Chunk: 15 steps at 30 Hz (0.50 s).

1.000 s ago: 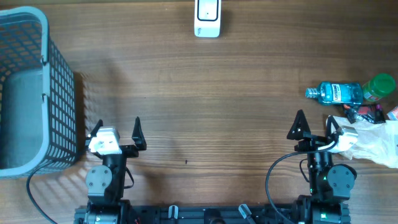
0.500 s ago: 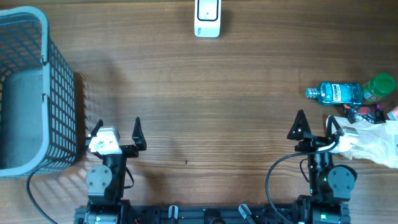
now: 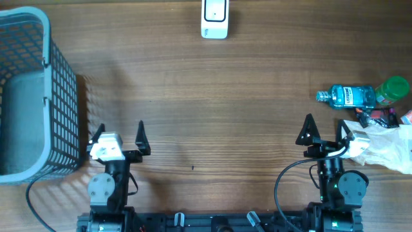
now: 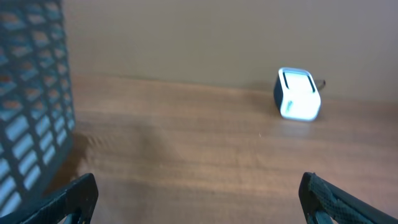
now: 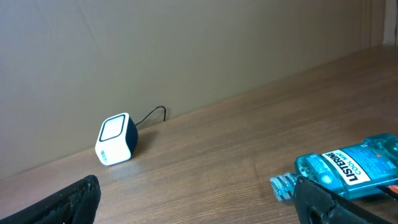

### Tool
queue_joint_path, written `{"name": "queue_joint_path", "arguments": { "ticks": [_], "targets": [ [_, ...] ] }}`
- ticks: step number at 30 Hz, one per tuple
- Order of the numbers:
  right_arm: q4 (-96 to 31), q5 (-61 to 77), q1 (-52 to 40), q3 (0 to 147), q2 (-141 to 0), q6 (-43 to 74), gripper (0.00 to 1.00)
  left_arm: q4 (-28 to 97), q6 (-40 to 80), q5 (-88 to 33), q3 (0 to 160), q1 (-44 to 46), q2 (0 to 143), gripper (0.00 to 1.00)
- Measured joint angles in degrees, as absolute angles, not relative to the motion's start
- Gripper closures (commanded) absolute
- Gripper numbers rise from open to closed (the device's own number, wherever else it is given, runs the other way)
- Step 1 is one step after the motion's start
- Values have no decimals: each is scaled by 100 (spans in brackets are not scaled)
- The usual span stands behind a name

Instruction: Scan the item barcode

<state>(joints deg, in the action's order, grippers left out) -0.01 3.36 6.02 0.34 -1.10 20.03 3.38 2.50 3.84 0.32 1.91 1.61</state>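
Observation:
A white barcode scanner (image 3: 214, 18) stands at the far middle edge of the table, also seen in the left wrist view (image 4: 298, 94) and the right wrist view (image 5: 115, 148). A blue mouthwash bottle (image 3: 347, 96) lies on its side at the right, close ahead of my right gripper's right finger in the wrist view (image 5: 351, 167). My left gripper (image 3: 120, 132) stands open near the front left, with nothing between its fingers (image 4: 198, 186). My right gripper (image 3: 325, 129) stands open near the front right, also with nothing in it (image 5: 198, 190).
A grey wire basket (image 3: 64, 96) fills the left side, its wall at the left of the left wrist view (image 4: 31, 124). At the right edge lie a green-capped item (image 3: 393, 90), small red and dark items (image 3: 380, 117) and a white plastic bag (image 3: 386, 147).
Both grippers have shifted very slightly; both remain open and nothing on the table has moved.

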Motion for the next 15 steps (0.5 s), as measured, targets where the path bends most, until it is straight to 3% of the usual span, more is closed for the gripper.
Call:
{"name": "queue_joint_path", "arguments": {
  "ticks": [15],
  "targets": [
    [-1, 336, 425, 36, -99, 2005, 0, 346, 250, 384, 32, -10, 84, 0]
  ]
}}
